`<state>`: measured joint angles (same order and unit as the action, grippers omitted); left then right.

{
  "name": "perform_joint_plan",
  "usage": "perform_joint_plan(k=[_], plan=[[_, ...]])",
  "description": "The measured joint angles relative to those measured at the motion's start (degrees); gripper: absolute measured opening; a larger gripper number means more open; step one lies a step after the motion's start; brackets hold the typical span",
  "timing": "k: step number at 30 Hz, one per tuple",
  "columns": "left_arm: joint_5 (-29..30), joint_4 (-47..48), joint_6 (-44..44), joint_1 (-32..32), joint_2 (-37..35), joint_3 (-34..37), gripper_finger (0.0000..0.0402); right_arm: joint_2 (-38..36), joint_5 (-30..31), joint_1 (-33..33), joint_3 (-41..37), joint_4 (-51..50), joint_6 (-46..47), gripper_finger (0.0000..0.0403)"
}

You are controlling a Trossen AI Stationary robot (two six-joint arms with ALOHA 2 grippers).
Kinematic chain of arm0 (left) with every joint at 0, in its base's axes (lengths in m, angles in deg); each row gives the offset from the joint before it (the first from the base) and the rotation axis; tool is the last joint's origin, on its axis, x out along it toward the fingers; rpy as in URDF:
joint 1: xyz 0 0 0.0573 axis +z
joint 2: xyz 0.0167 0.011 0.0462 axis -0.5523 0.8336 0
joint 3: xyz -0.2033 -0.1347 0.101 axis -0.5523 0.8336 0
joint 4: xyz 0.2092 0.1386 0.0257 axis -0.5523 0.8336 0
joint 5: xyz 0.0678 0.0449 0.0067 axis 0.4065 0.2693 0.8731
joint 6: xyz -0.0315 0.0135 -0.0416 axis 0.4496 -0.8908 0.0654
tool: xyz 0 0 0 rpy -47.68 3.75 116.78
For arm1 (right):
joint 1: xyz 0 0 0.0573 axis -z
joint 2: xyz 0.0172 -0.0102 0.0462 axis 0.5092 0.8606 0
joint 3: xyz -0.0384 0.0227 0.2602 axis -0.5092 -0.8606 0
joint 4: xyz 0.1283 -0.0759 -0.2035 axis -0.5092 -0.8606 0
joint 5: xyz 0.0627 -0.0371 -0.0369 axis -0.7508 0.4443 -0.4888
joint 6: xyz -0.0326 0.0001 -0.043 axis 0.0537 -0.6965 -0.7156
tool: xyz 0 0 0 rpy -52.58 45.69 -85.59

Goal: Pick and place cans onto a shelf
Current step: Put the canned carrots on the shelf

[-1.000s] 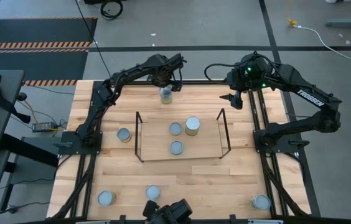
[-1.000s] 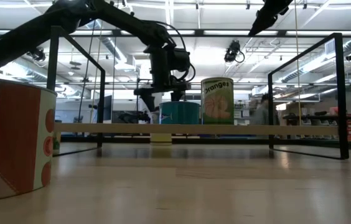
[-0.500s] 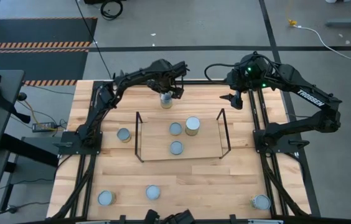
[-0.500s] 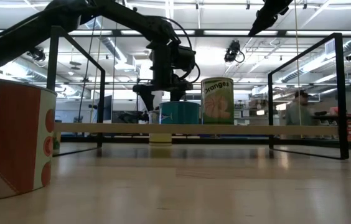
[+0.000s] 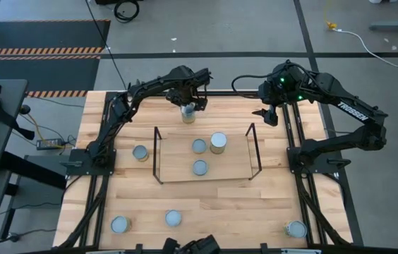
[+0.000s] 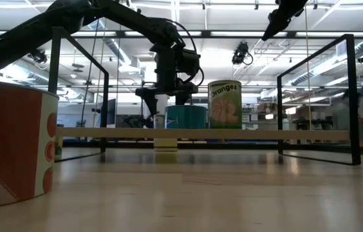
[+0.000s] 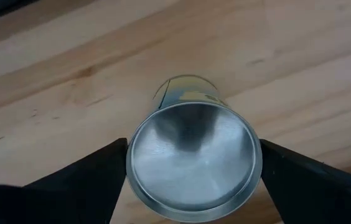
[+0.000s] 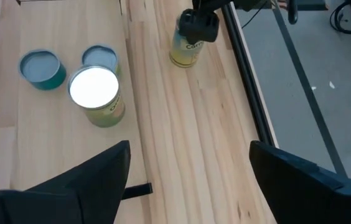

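A can with a silvery top and yellowish label [image 5: 188,114] stands on the table beyond the shelf's far side. It also shows in the left wrist view [image 7: 193,163] and, partly hidden by the shelf board, in the low view [image 6: 165,143]. My left gripper [image 5: 190,106] is open over it, one finger on each side of its top. The shelf [image 5: 174,162] holds a tall "Oranges" can [image 5: 218,142] and two low cans [image 5: 199,146] [image 5: 200,167]. My right gripper [image 5: 265,114] is open and empty, raised at the far right. My left gripper comes at the can from above, pointing down. Its two fingers [image 7: 101,174] stand close against opposite sides of the top rim [image 7: 132,171]. I cannot tell whether they touch it. The can stands upright on the table.
Loose cans stand on the table: one left of the shelf [image 5: 140,152], two near the front edge [image 5: 119,224] [image 5: 173,218], one at the front right [image 5: 296,228]. A can with a red and white label [image 6: 14,151] fills the low view's left. The shelf's dark wire end frames [image 5: 254,152] stand upright.
My left gripper has moved a little toward the table's near edge and now stands over the can beyond the shelf. The can has stayed where it was.
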<state>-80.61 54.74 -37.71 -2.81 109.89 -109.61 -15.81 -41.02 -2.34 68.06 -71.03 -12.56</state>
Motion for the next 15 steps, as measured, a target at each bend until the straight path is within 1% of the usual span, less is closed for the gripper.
perform_joint_plan(k=[4, 9, 15], plan=[[0.13, -0.11, 0.49, 0.13, 0.0, 0.0, 0.0338, 0.0, 0.53, 0.0, 0.0, 0.04, 0.1, 0.0336], [-0.34, -0.14, 0.92, -0.09, 0.25, -0.12, 0.0345, -0.11, 5.12, 0.01, 0.0, 0.04, 0.79, 0.0336], [-0.68, -1.79, 1.09, -0.67, 0.75, -0.07, 0.0353, -0.76, 4.98, 0.0, 0.02, 0.17, -0.05, 0.0336]])
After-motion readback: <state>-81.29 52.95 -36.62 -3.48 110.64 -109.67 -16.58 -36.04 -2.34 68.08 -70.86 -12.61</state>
